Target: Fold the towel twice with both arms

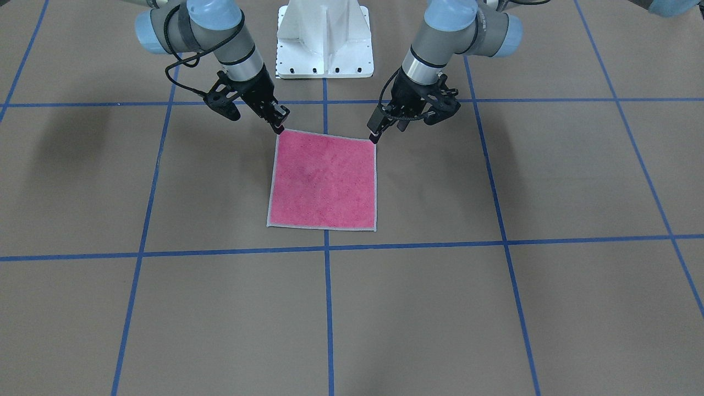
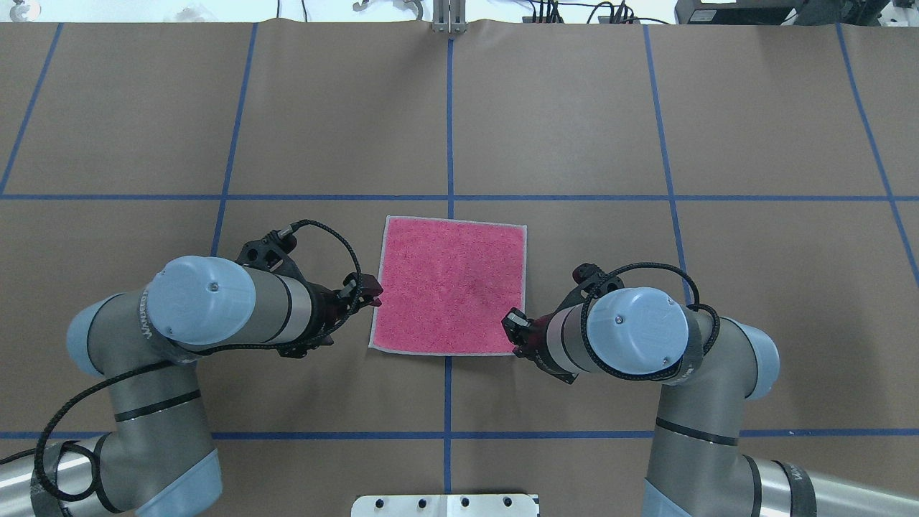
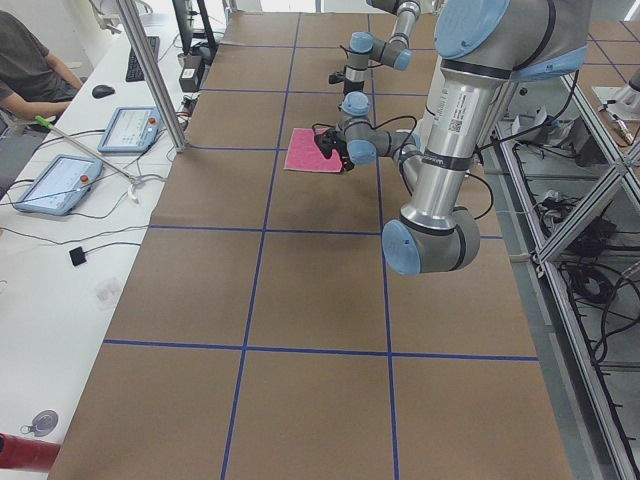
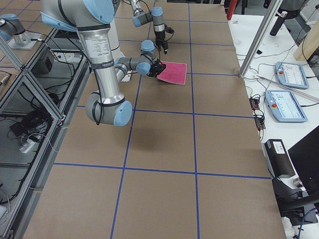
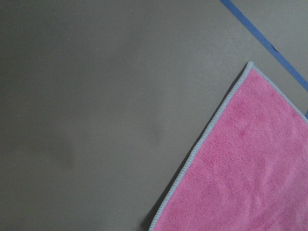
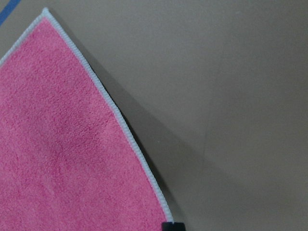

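The towel [image 1: 323, 181] lies flat on the brown table, pink face up, with a light grey border; it also shows in the overhead view [image 2: 451, 287]. My left gripper [image 1: 374, 137] sits at the towel's near left corner, jaws wide open above it. It also shows in the overhead view [image 2: 375, 298]. My right gripper [image 1: 279, 130] is pinched on the near right corner, seen from overhead too [image 2: 512, 332]. In the right wrist view the towel's edge [image 6: 120, 125] stands slightly off the table with a shadow beneath, and one fingertip [image 6: 172, 226] shows. The left wrist view shows the towel [image 5: 250, 173], bare table and a blue tape line.
The white pedestal [image 1: 324, 38] stands behind the towel on the robot's side. Blue tape lines [image 1: 326, 308] grid the table. A person [image 3: 30, 70] sits at a side bench with tablets [image 3: 135, 128], off the table's far edge.
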